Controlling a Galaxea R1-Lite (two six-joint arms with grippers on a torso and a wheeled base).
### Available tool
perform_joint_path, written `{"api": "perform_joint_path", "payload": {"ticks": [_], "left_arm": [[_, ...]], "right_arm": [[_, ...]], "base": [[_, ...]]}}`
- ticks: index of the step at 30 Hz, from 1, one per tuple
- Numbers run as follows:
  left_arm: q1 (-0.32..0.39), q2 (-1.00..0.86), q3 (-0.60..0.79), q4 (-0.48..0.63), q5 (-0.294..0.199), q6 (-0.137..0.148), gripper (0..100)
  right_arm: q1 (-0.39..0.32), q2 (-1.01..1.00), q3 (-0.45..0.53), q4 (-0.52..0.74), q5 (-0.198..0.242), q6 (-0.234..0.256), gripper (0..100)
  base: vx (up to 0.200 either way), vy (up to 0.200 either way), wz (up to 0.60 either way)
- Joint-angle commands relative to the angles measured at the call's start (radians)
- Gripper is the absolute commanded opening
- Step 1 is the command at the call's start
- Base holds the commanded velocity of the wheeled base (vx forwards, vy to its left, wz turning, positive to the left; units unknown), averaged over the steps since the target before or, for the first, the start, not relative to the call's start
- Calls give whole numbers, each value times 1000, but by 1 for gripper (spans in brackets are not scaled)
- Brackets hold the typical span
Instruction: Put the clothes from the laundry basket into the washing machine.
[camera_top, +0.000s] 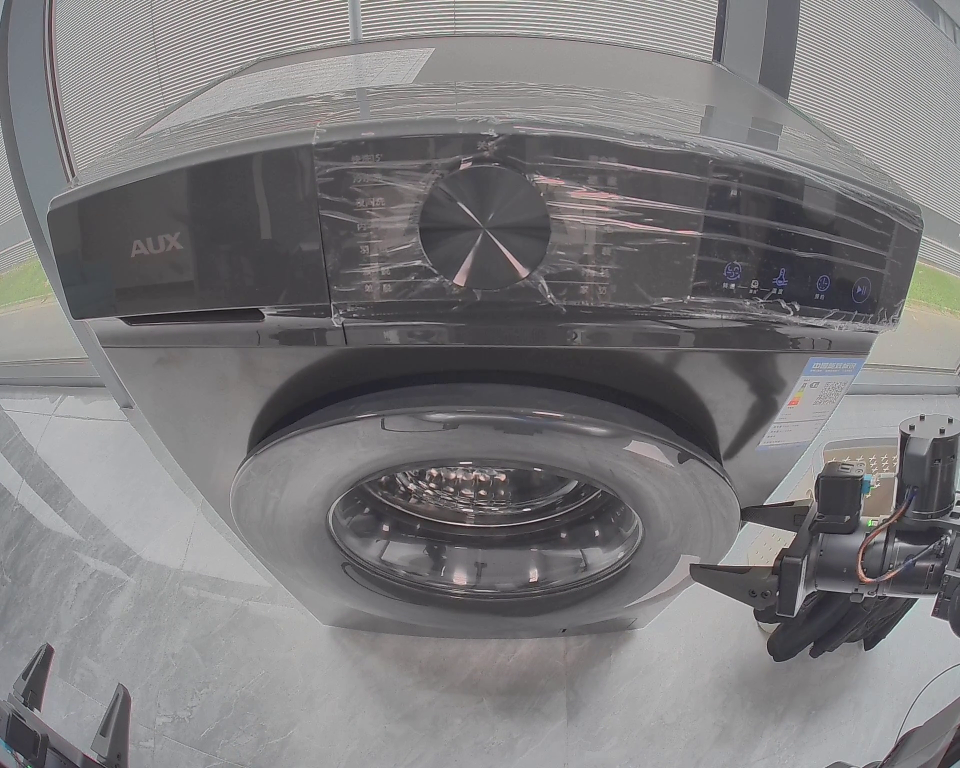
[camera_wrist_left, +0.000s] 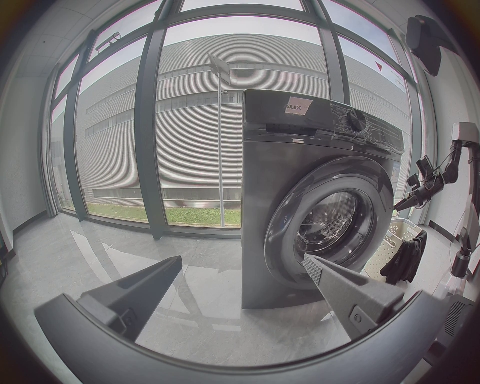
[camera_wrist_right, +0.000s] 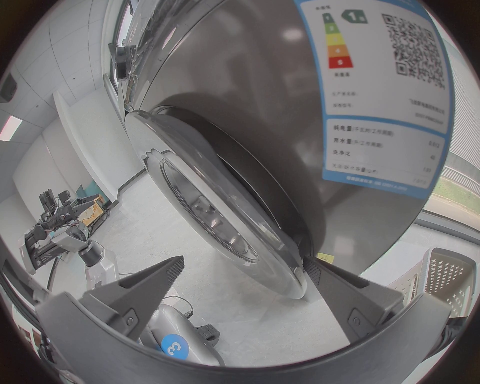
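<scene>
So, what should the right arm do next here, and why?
Probably ease the open right gripper onto the right edge of the door to pull it open: the door looks shut, and dark clothes hang on the basket.

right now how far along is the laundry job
Nothing looks done yet: the washing machine door looks shut, and dark clothes hang over the laundry basket beside the machine. In hand: the right gripper, open, sits at the door's right edge; the left gripper is open and empty. Left: open the door, load the clothes.
</scene>
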Motion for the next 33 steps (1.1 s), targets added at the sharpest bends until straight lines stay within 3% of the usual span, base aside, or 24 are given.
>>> {"api": "perform_joint_path", "payload": {"ticks": [1, 8, 16, 21, 25, 33], "left_arm": [[1, -18, 18, 0, 0, -1, 100], [1, -18, 18, 0, 0, -1, 100], [1, -18, 18, 0, -1, -1, 100], [1, -18, 18, 0, -1, -1, 100], [1, -18, 18, 0, -1, -1, 100], [1, -18, 18, 0, -1, -1, 100]], "right_arm": [[29, 30, -11, -2, -17, 9, 100], [62, 25, -3, -14, -23, 35, 100], [52, -50, 71, -14, -23, 37, 100], [48, -15, 41, -15, -29, 37, 100], [51, 46, -2, -29, -77, 39, 100], [62, 128, -2, -121, -83, 39, 100]], "base": [[0, 0, 0], [0, 0, 0], [-150, 0, 0], [0, 0, 0], [0, 0, 0], [0, 0, 0]]}}
